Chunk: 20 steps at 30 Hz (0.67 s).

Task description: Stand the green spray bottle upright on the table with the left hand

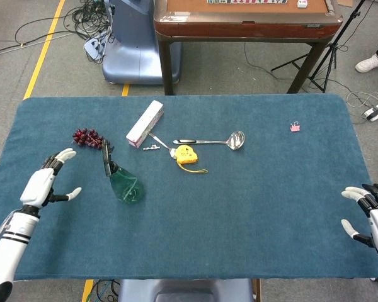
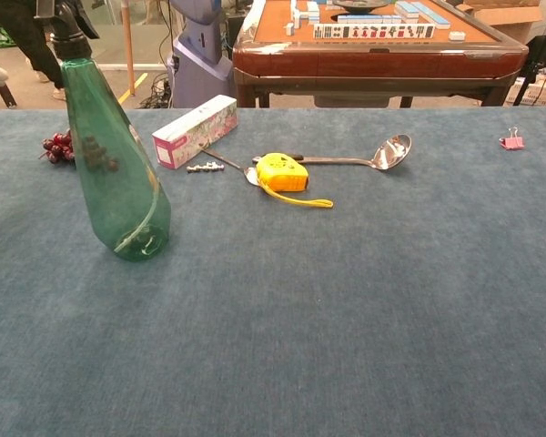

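Note:
The green spray bottle stands upright on the blue table by itself, its black nozzle at the top. My left hand hovers to the left of it, well apart, fingers spread and holding nothing; only a fingertip of it shows at the chest view's left edge. My right hand hovers open over the table's right front edge, far from the bottle.
Behind the bottle lie a bunch of dark grapes, a pink-and-white box, a yellow tape measure, a metal ladle and a small pink clip. A wooden table stands beyond the far edge.

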### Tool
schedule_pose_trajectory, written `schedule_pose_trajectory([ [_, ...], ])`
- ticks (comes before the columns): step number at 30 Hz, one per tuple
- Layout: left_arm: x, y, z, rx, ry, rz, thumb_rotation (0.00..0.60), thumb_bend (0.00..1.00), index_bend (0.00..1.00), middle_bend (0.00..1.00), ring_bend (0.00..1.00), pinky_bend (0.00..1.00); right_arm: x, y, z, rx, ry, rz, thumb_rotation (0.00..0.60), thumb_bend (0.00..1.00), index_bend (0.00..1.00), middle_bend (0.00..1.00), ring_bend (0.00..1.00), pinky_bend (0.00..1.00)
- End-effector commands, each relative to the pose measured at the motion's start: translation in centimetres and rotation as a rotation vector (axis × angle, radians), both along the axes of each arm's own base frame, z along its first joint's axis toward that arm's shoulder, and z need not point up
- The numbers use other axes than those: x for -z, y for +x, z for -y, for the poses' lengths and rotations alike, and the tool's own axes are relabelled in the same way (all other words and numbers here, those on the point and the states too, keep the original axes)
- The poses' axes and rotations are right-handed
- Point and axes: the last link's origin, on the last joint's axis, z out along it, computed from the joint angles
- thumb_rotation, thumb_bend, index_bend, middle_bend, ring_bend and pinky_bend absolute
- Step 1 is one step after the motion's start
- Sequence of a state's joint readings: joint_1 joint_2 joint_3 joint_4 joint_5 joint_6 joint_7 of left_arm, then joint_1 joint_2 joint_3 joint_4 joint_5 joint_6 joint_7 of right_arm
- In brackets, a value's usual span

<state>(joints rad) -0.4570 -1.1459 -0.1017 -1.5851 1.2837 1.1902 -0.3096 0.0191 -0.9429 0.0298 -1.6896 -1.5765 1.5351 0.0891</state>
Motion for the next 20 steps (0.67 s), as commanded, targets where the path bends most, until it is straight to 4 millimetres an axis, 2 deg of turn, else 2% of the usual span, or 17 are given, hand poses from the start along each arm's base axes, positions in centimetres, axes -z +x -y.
schedule_pose_trajectory([
  [1,-0.8,-1.1,2.1,-0.045,0.065,-0.045,0.6,0.28,0.11,0.06,0.0,0.0,0.1,0.1,0.2,-0.003,0.007,0.001,0.6,0.26,0.31,0.28,0.14,0.12],
  [8,-1.3,-1.6,4.9,-0.035,0.104,-0.13,0.6,0.28,0.11,0.06,0.0,0.0,0.5,0.5,0.3,-0.025,0.027,0.009,0.6,0.25,0.31,0.28,0.14,0.12],
  [20,-1.1,-0.2,8.2,0.029,0.128,-0.226,0.6,0.28,0.11,0.06,0.0,0.0,1.3,0.5,-0.4,-0.024,0.057,0.028,0.6,0.25,0.31,0.28,0.14,0.12],
])
